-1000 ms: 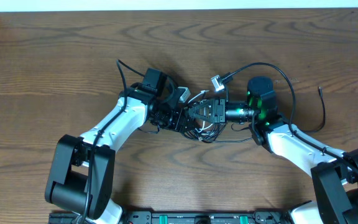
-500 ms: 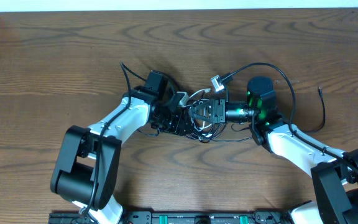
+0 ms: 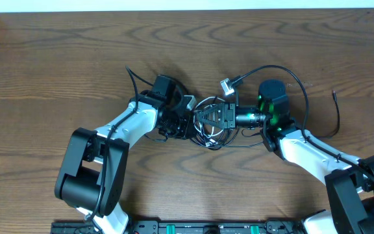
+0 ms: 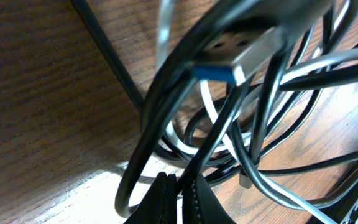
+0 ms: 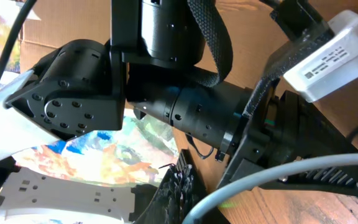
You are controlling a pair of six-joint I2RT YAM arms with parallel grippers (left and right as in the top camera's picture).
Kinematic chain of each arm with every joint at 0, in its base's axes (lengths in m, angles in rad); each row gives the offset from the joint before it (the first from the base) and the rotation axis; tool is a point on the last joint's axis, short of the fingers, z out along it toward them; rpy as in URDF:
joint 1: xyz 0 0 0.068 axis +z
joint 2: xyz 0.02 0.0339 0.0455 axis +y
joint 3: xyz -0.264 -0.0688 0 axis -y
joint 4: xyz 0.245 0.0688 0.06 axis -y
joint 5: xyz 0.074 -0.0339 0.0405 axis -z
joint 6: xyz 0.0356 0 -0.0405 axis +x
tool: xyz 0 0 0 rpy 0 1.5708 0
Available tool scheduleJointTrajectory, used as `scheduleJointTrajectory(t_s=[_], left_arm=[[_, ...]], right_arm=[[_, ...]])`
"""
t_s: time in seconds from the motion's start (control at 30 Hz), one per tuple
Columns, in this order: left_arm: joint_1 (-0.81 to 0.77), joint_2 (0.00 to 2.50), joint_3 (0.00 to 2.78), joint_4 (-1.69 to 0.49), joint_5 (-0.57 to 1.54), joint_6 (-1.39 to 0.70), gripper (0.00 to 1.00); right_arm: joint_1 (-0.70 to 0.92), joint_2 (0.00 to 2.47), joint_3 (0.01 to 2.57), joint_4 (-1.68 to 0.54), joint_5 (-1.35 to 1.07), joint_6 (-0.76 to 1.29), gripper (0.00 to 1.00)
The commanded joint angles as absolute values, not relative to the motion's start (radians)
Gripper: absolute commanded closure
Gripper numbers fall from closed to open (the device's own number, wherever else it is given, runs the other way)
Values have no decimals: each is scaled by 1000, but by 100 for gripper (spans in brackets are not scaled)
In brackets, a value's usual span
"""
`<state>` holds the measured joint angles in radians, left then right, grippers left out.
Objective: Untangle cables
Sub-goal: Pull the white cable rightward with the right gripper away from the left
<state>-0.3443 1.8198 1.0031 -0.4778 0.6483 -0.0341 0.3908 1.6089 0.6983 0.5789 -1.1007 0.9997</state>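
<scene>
left fingers [image 4: 165, 200] clamped tight on the cables [image 4: 107, 50]; right fingers [image 5: 178, 186] closed, grip unclear.

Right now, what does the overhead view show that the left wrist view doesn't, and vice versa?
Only overhead: the left arm and right arm facing each other over the cables, and a black cable arcing off to the right. Only left wrist: the blue insert of a silver plug, with black strands looped around it. Both: the tangled cables on the wooden table.
</scene>
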Motion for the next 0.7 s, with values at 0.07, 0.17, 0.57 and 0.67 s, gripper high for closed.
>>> scheduleJointTrajectory(t_s=[0.07,0.17,0.57,0.67], left_arm=[[-345,1831,966,-480,501,-134,92],[-345,1831,950,-480,405,-197,92],[-342,1832,907,-475,189,-384,92],[-336,1832,907,-487,177,-391,92]], right_arm=[[385,1581,703,622,-1118,1029,99],[384,1552,703,626,-1118,1036,99],[342,1415,703,602,-1140,1069,99],[315,1364,703,557,-1139,1069,99]])
